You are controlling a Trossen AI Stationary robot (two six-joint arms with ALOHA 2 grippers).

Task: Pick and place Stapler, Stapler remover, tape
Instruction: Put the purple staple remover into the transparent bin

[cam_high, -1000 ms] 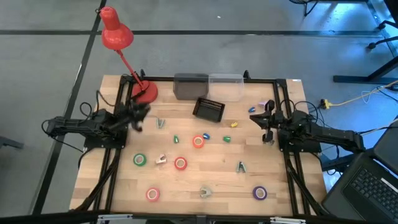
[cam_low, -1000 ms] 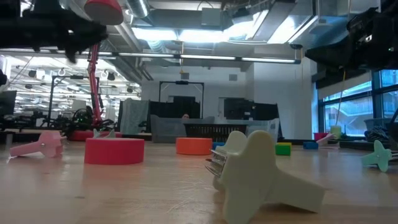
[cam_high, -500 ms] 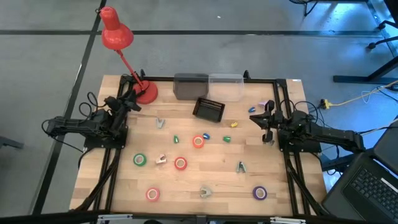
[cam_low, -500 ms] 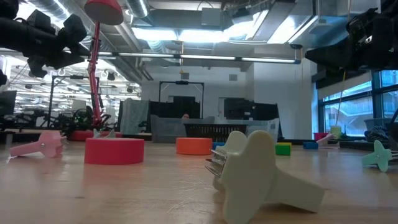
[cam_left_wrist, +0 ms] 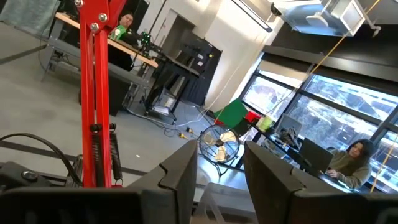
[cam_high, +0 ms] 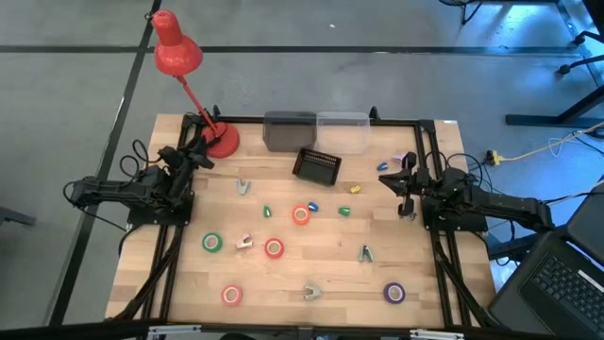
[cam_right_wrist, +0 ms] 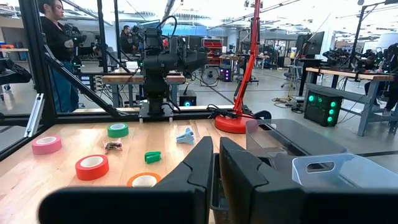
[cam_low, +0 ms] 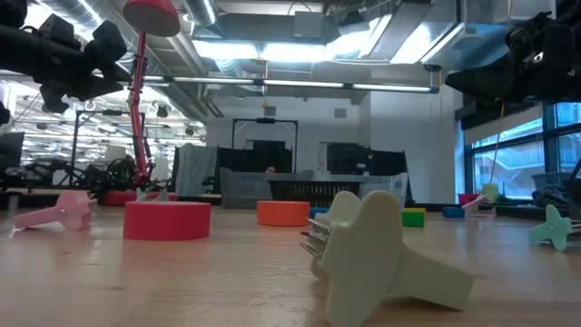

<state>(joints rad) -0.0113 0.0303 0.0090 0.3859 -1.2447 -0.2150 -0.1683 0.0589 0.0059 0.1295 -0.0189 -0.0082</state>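
Note:
Tape rolls lie flat on the wooden table: green [cam_high: 212,243], red-pink [cam_high: 274,247], orange [cam_high: 301,214], a second red-pink [cam_high: 232,295] and purple [cam_high: 394,293]. Small staplers, green [cam_high: 344,212] and yellow [cam_high: 356,189], lie mid-table. A cream staple remover [cam_high: 311,290] lies near the front edge, a teal one [cam_high: 365,252] to its right. My left gripper [cam_high: 198,149] hangs open above the table's left side beside the red lamp's base [cam_high: 223,140], nothing between its fingers [cam_left_wrist: 180,174]. My right gripper [cam_high: 389,182] is shut and empty at the right side.
A grey bin [cam_high: 289,130], a clear bin [cam_high: 343,132] and a black mesh basket [cam_high: 316,166] stand at the far middle. The red lamp's arm [cam_left_wrist: 96,93] rises just ahead of my left gripper. People stand and sit in the room beyond the table.
My left gripper has swung from pointing toward the table's middle to pointing at the far edge, beside the lamp base, then kept still. Its fingers stay apart. Nothing on the table has moved.

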